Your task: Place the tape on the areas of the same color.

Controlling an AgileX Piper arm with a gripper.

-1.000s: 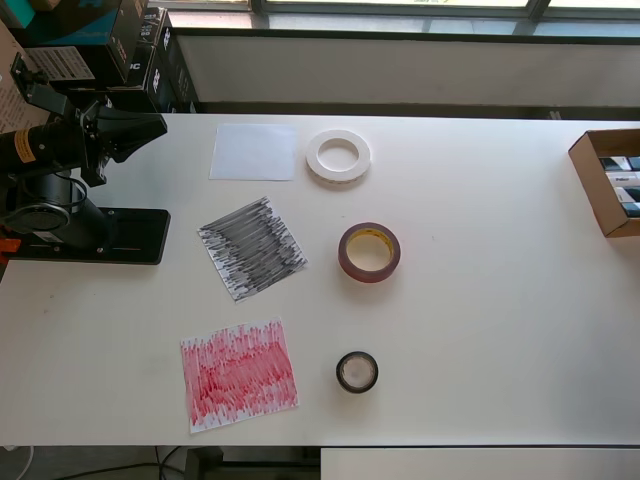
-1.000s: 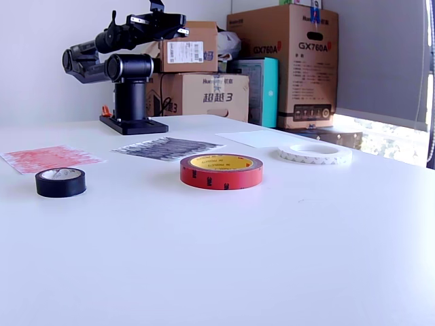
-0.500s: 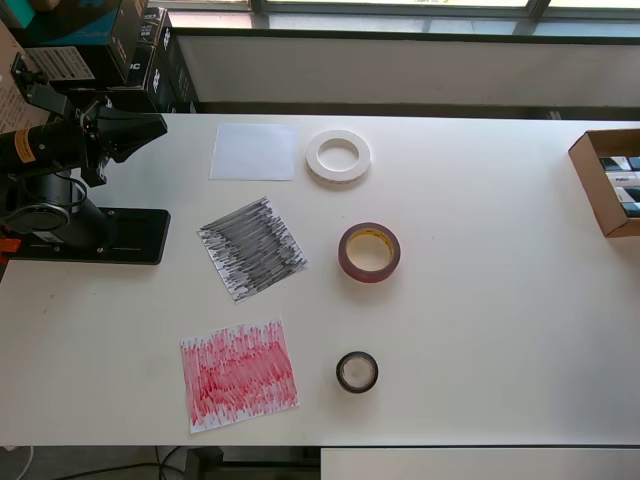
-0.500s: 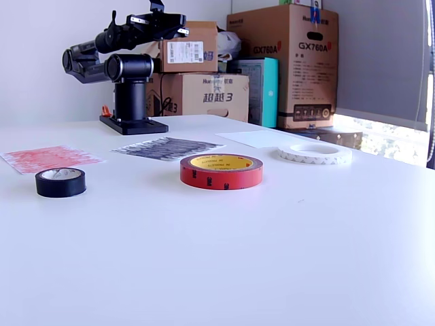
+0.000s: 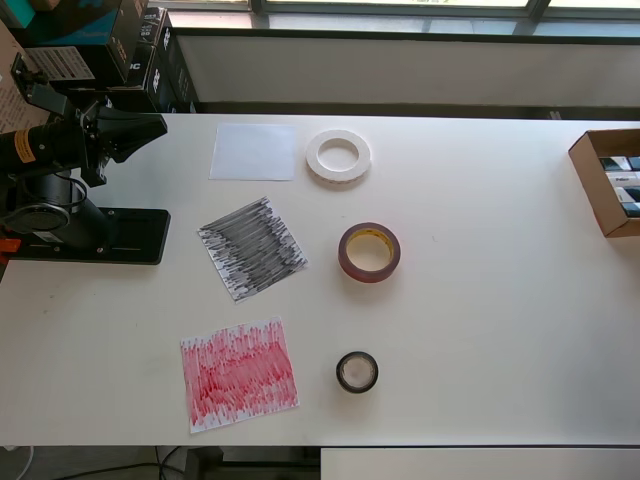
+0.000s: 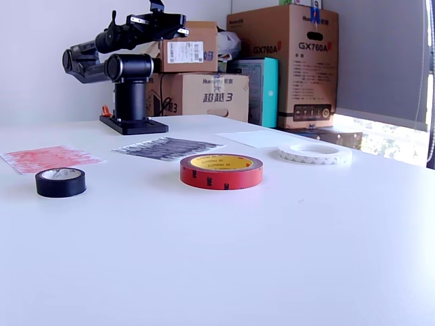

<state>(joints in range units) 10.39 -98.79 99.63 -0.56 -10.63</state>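
Three tape rolls lie flat on the white table. The white roll (image 5: pixel 338 156) (image 6: pixel 315 153) is just right of the plain white sheet (image 5: pixel 254 151) (image 6: pixel 262 138) in the overhead view. The red roll (image 5: pixel 368 251) (image 6: pixel 221 170) is right of the black-scribbled sheet (image 5: pixel 252 247) (image 6: pixel 166 147). The small black roll (image 5: pixel 357 372) (image 6: pixel 60 182) is right of the red-scribbled sheet (image 5: pixel 239 373) (image 6: pixel 47 157). No roll touches a sheet. My gripper (image 5: pixel 152 127) (image 6: pixel 175 24) is folded above the arm base at the overhead view's left, fingers together and empty, far from all rolls.
The arm's black base plate (image 5: pixel 95 235) sits at the table's left edge in the overhead view. An open cardboard box (image 5: pixel 608 180) stands at the right edge. Stacked cardboard boxes (image 6: pixel 292 64) stand behind the table in the exterior view.
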